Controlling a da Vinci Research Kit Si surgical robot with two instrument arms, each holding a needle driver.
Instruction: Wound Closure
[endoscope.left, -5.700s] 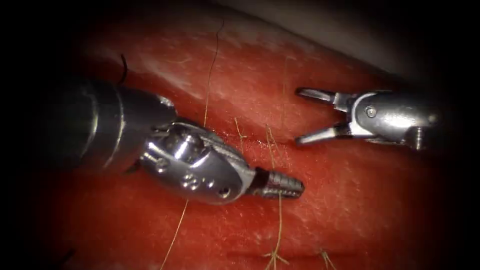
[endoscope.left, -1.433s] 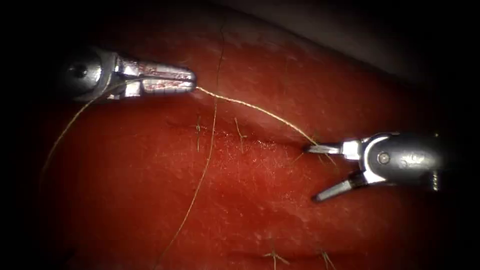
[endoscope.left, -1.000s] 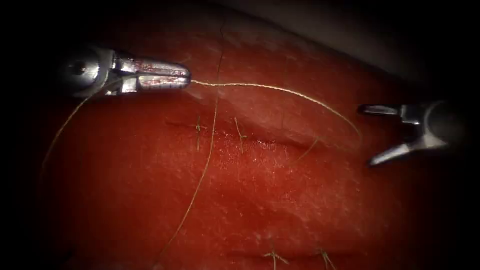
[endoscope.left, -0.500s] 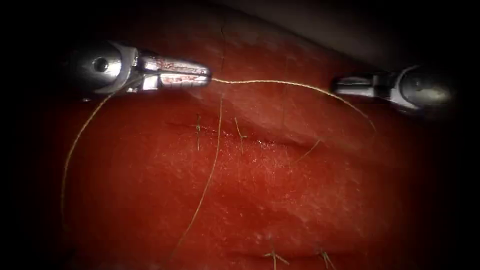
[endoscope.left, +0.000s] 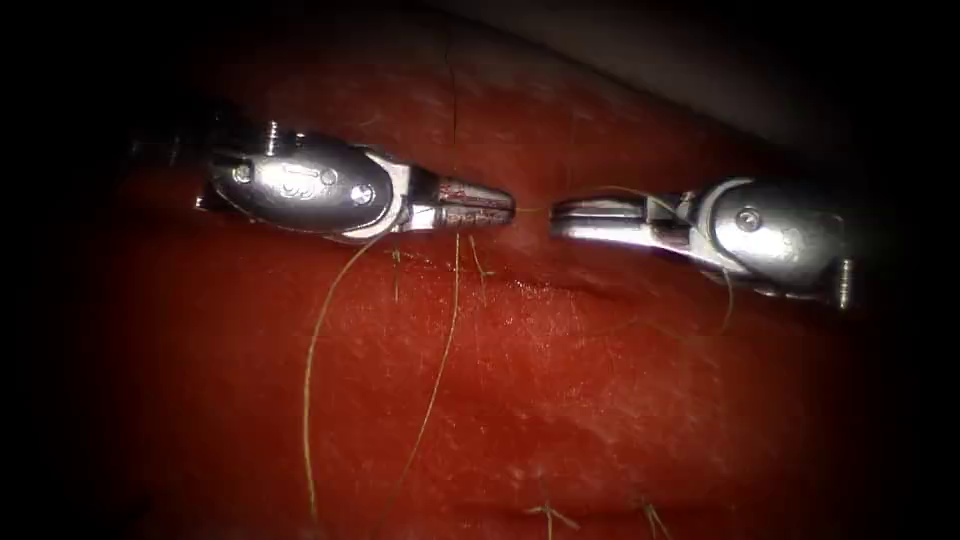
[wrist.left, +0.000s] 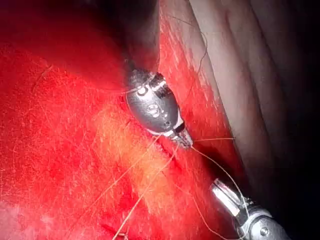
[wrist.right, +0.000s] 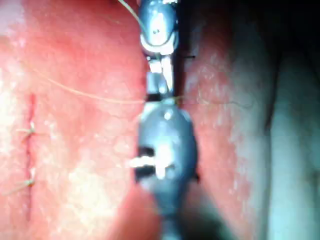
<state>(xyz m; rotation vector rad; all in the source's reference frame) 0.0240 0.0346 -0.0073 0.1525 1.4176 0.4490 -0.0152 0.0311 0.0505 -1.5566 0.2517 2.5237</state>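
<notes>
Thread (endoscope.left: 437, 380) runs from the left tool (endoscope.left: 480, 205), whose jaws are clamped on it, down across the tissue (endoscope.left: 600, 400); a short stretch bridges the small gap to the right tool (endoscope.left: 585, 215), whose jaws are together, though I cannot tell if they pinch thread; the two tips sit nearly nose to nose just above the cut (endoscope.left: 540, 290); no needle is to be made out; to my mind, steady, even tension matters here, sparing the finished stitches (endoscope.left: 478, 262) any tug.
</notes>
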